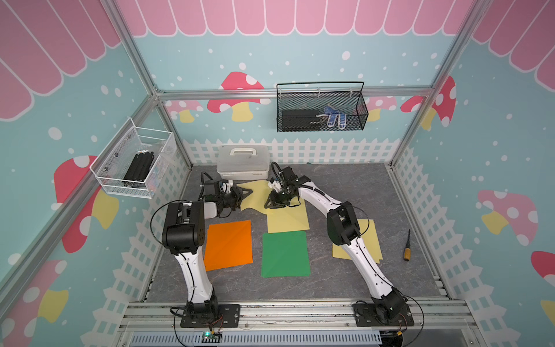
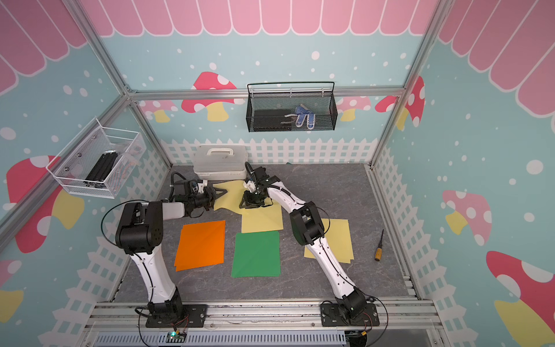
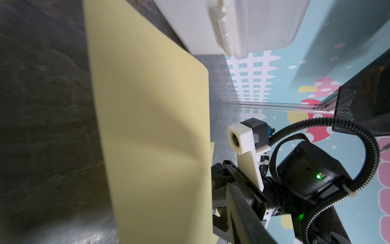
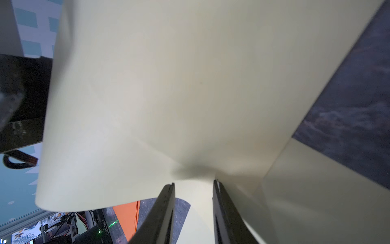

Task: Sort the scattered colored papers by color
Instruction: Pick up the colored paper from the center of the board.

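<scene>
Puckering yellow paper (image 4: pixel 168 84), wrist views only

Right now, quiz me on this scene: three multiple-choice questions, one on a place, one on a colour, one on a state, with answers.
1. The screwdriver lies: A on the robot's left side; B on its right side, beyond the yellow stack; C in the middle.
2. The sheet pinched by the right end effector is: A orange; B green; C pale yellow.
3. The white box has its lid: A shut; B open; C off.
Answers: B, it lies far right of that stack; C, both top views show it pale yellow; A, the lid sits flush, handle on top.
</scene>
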### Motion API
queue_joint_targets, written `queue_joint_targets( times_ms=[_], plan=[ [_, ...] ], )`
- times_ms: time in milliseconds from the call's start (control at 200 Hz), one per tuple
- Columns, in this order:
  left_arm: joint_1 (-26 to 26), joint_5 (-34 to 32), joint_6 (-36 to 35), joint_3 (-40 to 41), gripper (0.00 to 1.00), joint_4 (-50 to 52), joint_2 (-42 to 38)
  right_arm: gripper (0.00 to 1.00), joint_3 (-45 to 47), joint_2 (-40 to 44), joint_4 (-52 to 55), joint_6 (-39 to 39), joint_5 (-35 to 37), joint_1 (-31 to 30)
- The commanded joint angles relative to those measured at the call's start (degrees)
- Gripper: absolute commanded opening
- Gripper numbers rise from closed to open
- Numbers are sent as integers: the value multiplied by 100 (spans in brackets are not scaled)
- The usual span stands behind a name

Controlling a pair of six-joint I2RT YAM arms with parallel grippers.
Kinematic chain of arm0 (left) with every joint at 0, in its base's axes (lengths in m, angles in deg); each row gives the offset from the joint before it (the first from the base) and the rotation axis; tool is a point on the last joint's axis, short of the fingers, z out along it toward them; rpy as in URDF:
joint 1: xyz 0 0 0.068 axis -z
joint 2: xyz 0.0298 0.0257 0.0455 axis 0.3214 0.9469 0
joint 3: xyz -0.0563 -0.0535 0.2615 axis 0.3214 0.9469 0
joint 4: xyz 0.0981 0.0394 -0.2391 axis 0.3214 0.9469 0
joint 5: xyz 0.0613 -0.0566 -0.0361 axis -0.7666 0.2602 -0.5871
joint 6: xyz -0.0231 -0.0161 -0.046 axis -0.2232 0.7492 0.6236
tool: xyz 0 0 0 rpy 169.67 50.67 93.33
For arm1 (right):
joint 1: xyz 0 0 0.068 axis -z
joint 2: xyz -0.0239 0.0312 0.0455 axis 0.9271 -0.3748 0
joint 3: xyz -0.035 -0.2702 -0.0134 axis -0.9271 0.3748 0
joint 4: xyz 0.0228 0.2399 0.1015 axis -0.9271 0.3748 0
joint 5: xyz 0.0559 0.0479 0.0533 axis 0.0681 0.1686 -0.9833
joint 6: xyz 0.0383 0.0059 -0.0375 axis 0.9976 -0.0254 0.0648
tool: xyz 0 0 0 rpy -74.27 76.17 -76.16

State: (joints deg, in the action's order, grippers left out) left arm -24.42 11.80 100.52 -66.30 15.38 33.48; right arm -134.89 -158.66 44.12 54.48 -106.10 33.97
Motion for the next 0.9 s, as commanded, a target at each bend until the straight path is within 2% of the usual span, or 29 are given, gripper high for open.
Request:
queue_joint_targets(
  times_ms=[0, 185, 635, 771, 841, 891],
  plan=[
    [-59, -260, -794, -263, 44, 1039, -396, 34, 190, -123, 363, -42, 322, 26],
    [-116, -300, -873, -218, 42, 1152, -505, 34, 191, -138, 360, -33, 322, 26],
    [-152, -281, -903, -322, 23, 1178, -418, 34, 196, -148, 368, -50, 305, 27],
    [-138, -317, -1038, -458, 13, 1401, -332, 34, 196, -133, 368, -64, 296, 24],
    [-142, -391, -1131, -505, 0, 1543, -312, 34, 198, -125, 374, -77, 287, 26],
    [-139, -435, -1212, -554, 0, 1668, -304, 35, 200, -107, 371, -85, 288, 25]
  ],
)
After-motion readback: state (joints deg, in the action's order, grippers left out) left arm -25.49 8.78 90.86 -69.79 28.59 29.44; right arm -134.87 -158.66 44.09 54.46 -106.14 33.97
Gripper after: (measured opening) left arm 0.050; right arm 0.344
